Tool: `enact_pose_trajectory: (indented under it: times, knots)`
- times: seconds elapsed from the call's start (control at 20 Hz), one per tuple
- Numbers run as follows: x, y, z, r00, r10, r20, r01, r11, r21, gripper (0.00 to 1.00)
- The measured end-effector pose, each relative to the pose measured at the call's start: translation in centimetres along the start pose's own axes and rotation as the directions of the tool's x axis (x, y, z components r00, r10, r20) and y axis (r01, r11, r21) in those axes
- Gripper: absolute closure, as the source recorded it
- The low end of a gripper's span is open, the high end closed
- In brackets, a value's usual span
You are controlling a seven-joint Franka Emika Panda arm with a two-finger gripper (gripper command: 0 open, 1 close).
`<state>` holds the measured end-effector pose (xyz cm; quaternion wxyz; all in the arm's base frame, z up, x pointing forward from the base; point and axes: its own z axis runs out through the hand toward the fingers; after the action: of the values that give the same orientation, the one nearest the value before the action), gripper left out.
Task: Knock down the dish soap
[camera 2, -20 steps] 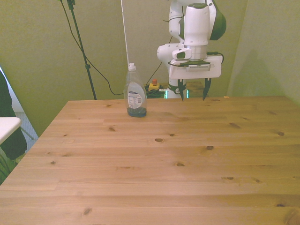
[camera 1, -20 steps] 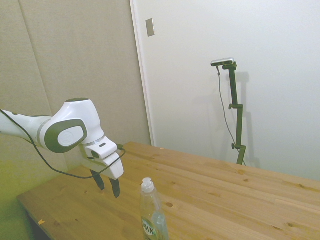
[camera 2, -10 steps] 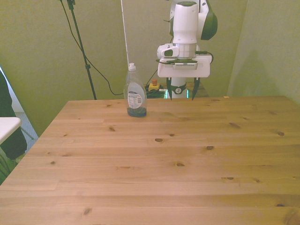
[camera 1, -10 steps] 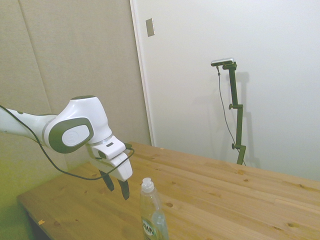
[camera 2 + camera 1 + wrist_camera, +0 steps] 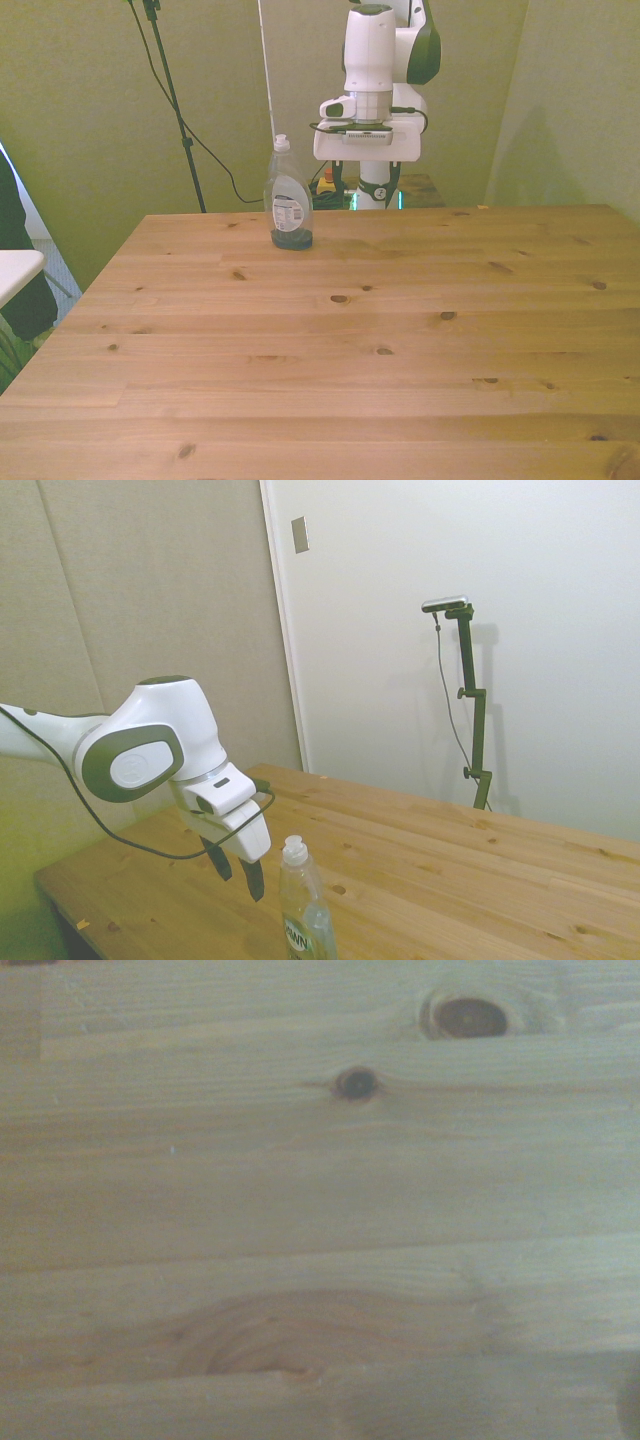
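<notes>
In your side view, the white arm (image 5: 130, 755) comes in from the left edge, and your tool (image 5: 238, 868) hangs at lower left with its dark fingers (image 5: 253, 878) spread apart, gripping nothing. Just to its right, at the bottom centre, the dish soap (image 5: 303, 908) stands upright on the worktop (image 5: 480, 880), clear of the fingers. In your front view, the bottle sits upper left of centre near the worktop's far edge, and the tool sits just to its right, above that edge. Your wrist view shows only blurred wood grain with two dark knots (image 5: 357, 1083).
</notes>
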<state>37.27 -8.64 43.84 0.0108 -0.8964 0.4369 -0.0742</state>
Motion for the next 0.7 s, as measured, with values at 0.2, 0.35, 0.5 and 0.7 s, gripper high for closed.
enact_pose_trajectory:
  times: [0.2, 0.35, 0.5, 0.7]
  knots:
    - [-1.0, 2.5, -0.5, 1.000, -0.009, -0.007, 0.009, 1.000, -0.009, 0.00]
    - [-0.9, 5.0, -1.0, 1.000, 0.007, -0.023, -0.007, 1.000, -0.014, 0.00]
    - [0.4, 8.1, -1.7, 0.999, 0.035, -0.038, -0.036, 0.999, -0.020, 0.00]
    - [1.8, 11.1, -2.0, 0.997, 0.061, -0.045, -0.061, 0.998, -0.015, 1.00]
